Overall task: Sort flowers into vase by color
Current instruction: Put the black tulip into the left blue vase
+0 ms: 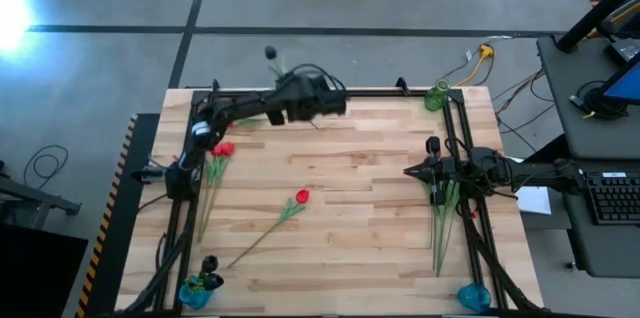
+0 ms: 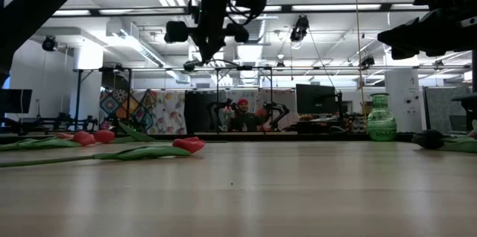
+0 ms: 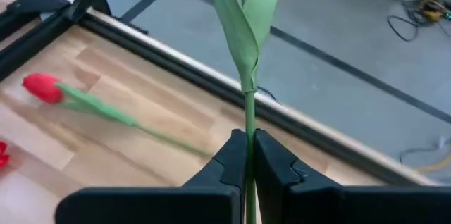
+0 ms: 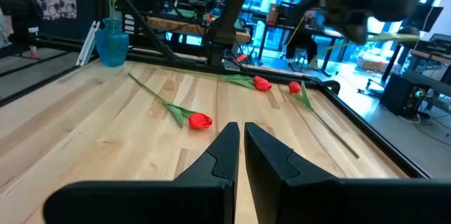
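Note:
My left gripper [image 1: 287, 86] is raised over the table's far edge and shut on a flower. That flower's dark head [image 1: 270, 54] sticks out past the edge, and its leaves [image 3: 248, 13] show in the left wrist view. Red flowers lie flat on the table at the left [image 1: 222, 148] and in the middle [image 1: 302, 196]. Dark flowers [image 1: 440, 203] lie at the right. My right gripper [image 1: 408, 170] hovers there, shut and empty [image 4: 239, 139]. A green vase [image 1: 436, 96] stands at the far right corner. Blue vases stand at the near left [image 1: 198, 293] and near right [image 1: 472, 298] corners. My left gripper pinches the flower's thin green stem [image 3: 248, 122] between its two fingers, below the leaves. The flower is lifted clear of the table. Its stem runs on past the fingertips toward the far side, with the head outside the wrist view.
A dark metal rail [image 3: 176, 62] frames the table, with the arm bases at its left and right sides. The middle of the wooden top [image 1: 350, 238] holds only the single red flower. Beyond the right edge stands a desk with a keyboard [image 1: 605, 198].

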Motion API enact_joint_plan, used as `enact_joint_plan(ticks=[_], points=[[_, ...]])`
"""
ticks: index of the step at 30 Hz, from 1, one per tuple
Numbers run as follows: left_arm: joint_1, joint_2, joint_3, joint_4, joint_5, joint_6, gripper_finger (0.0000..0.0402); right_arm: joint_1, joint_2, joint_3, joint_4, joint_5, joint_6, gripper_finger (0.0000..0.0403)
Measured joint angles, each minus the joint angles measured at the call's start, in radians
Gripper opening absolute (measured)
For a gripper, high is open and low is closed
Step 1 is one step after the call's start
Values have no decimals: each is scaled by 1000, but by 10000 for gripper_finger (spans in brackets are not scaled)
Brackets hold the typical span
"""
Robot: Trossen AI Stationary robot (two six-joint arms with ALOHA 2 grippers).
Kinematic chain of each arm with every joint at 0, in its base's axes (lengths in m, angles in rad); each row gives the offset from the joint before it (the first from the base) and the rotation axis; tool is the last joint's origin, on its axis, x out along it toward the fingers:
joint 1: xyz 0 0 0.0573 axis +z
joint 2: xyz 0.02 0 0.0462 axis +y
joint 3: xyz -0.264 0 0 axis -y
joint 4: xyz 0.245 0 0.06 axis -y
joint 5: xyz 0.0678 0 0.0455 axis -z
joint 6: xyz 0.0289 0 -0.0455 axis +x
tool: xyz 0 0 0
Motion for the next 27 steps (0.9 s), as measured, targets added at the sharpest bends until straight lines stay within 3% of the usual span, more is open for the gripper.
enact_joint_plan(ticks=[3,11,19,27], points=[[-68,-9,-49,0,30,-68,0,0,0,0,0,0,1,18],[-244,-25,-169,26,398,-242,0,0,0,0,0,0,0,18],[-391,3,-175,237,557,-249,0,0,0,0,0,0,0,18],[-426,81,-198,367,730,-266,0,0,0,0,0,0,0,18]])
